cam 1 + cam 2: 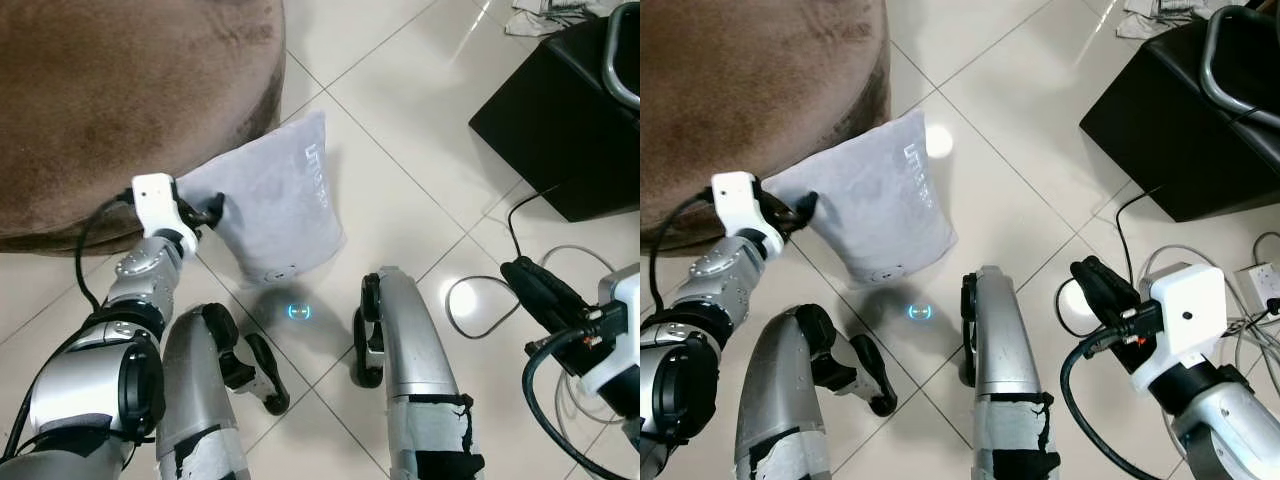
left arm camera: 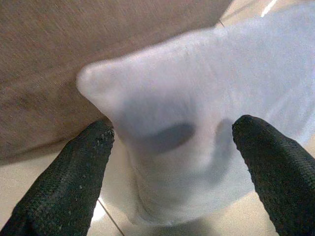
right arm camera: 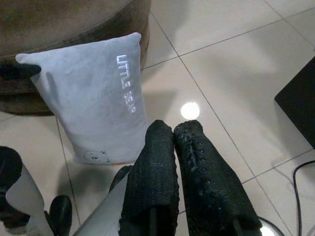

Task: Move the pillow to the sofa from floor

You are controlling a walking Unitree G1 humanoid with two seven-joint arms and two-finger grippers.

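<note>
We see the pillow on the tiled floor, leaning against the sofa to its left. The left gripper sits at the pillow's far-left corner. Our two legs stand before it; the right gripper lies right, before a box, above cables.

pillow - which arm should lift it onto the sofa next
Left. The left gripper is already at the pillow's corner, fingers open around it, beside the brown sofa. The right gripper is shut and off to the far side, above cables.
</note>
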